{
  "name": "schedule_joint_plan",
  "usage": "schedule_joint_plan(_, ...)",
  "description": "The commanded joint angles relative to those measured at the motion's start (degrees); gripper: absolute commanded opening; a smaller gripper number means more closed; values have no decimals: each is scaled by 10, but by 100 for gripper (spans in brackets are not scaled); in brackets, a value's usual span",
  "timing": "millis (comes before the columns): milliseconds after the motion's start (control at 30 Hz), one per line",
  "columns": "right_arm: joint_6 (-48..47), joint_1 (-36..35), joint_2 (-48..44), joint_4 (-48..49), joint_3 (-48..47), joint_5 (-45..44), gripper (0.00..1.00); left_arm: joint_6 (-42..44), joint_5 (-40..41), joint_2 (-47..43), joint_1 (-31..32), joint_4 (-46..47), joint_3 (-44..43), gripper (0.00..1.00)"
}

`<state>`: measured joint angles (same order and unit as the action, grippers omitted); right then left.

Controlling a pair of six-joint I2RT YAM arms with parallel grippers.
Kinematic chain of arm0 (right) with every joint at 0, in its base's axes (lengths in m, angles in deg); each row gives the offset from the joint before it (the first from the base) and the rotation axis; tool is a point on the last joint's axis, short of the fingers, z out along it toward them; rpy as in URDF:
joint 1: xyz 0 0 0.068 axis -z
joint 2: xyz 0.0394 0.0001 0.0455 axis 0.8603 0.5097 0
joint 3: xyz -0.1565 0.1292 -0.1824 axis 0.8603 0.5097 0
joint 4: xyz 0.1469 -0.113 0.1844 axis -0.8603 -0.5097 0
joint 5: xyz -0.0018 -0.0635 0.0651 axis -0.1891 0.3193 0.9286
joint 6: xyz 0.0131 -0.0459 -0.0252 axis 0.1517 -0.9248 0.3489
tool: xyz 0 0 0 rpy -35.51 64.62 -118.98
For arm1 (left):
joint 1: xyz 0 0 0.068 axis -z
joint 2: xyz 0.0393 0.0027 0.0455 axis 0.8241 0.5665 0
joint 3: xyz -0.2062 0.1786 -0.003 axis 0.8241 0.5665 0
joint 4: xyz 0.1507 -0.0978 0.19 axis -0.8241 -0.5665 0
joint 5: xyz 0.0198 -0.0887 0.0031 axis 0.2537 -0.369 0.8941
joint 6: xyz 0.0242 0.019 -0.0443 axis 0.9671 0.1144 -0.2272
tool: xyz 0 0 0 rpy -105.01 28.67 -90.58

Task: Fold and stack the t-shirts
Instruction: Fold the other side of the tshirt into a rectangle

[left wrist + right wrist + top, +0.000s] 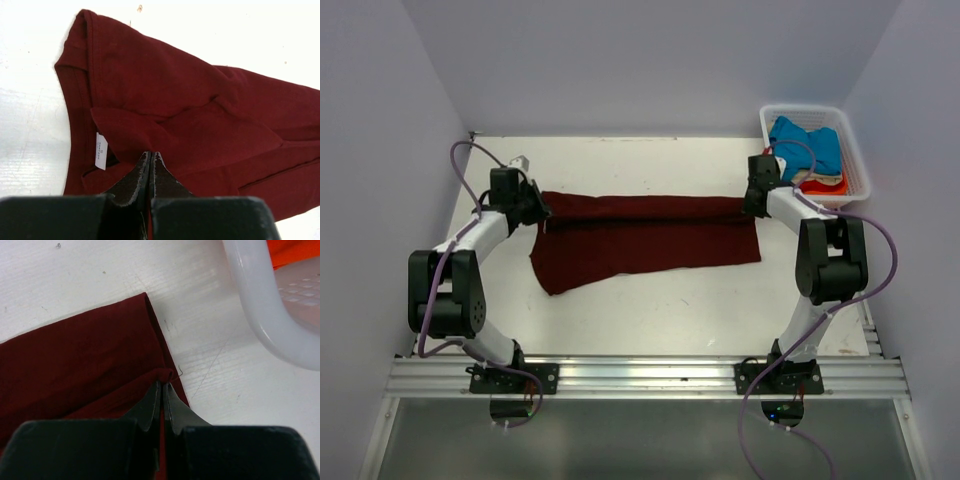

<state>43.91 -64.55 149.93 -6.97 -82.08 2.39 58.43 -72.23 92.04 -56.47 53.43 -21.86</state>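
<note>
Since the maroon t-shirt [650, 245] looks soft, light cloth likely to sag and slip, it is best pinched at its edges; it lies spread mid-frame on the bench [660, 320], upper edge folded over; the left end effector [538, 212] is clamped on its left end, the right end effector [752, 205] on its right corner

Illegible tiny print on white tag [101, 151] of maroon t-shirt [165, 100]
</note>
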Motion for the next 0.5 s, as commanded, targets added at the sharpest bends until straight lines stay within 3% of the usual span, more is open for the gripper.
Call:
schedule_joint_plan(0, 10, -3, -26, 12, 3, -27, 0, -2, -13, -30, -5, 5, 9, 0)
schedule_joint_plan(67, 13, -4, -32, 6, 4, -27, 0, -10, -20, -37, -5, 6, 19, 0)
schedule_joint_plan(100, 16, -4, -37, 1, 4, -26, 7, -12, -27, -49, -5, 5, 23, 0)
schedule_joint_plan(133, 16, -6, -40, -11, 3, -26, 23, -17, -28, -57, -6, 1, 28, 12)
schedule_joint_plan(200, 17, -10, -61, -19, 2, -29, 37, -22, -21, -90, -4, -8, 38, 35)
schedule_joint_plan(233, 17, -11, -73, -27, 3, -34, 47, -29, -18, -106, -4, -17, 45, 77)
schedule_joint_plan(267, 17, -11, -93, -31, 4, -35, 50, -30, -13, -142, -4, -21, 47, 100)
schedule_joint_plan(467, 16, -18, -145, -46, -13, -17, 60, -45, 30, -248, -4, -13, 46, 100)
